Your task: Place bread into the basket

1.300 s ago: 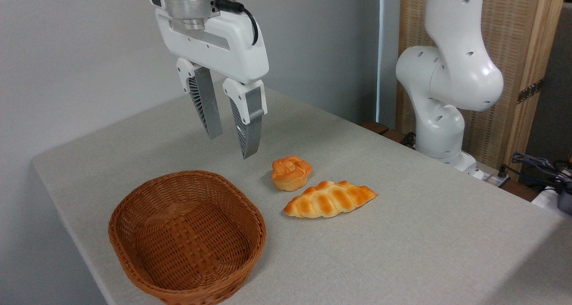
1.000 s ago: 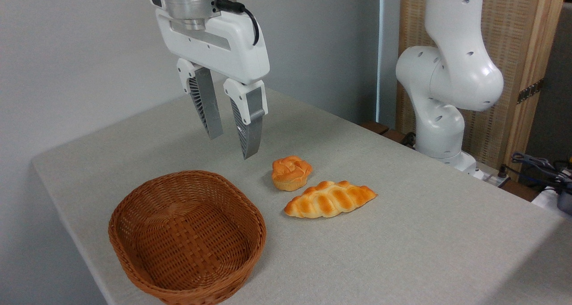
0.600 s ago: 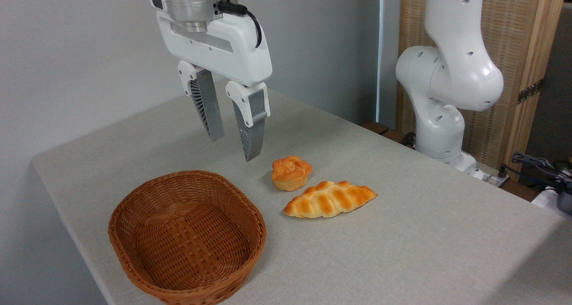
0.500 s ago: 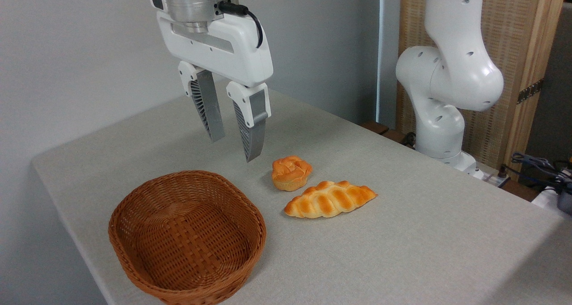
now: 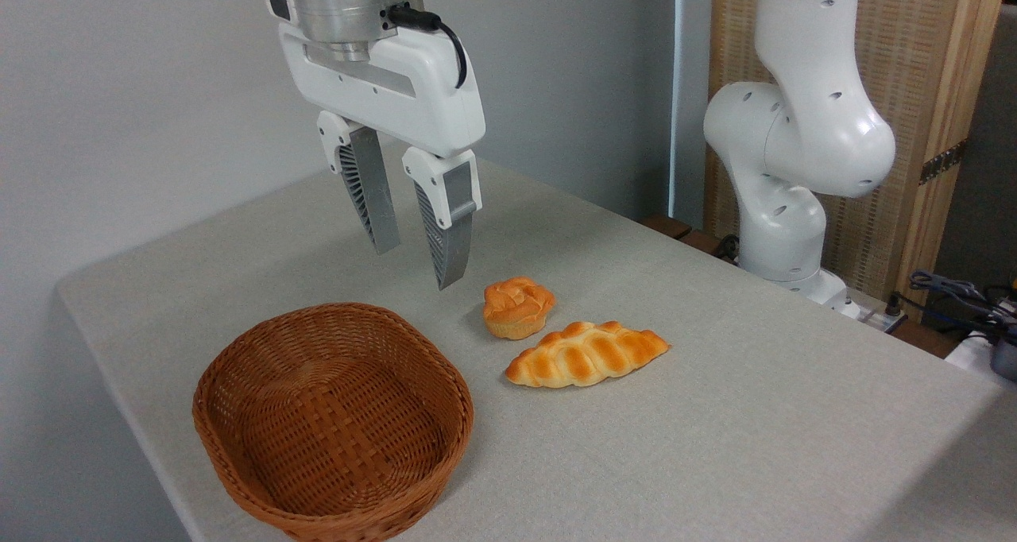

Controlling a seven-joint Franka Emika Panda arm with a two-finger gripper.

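No legible writing or brand marks on any item. Gripper [image 5: 416, 265] hangs above the table [image 5: 715, 415] with fingers apart and nothing between them, behind the basket [image 5: 238, 462] and left of the small round bun [image 5: 517, 307]. Bread [image 5: 586, 354] lies flat on the table right of the basket, just in front of the bun, nothing covering it.
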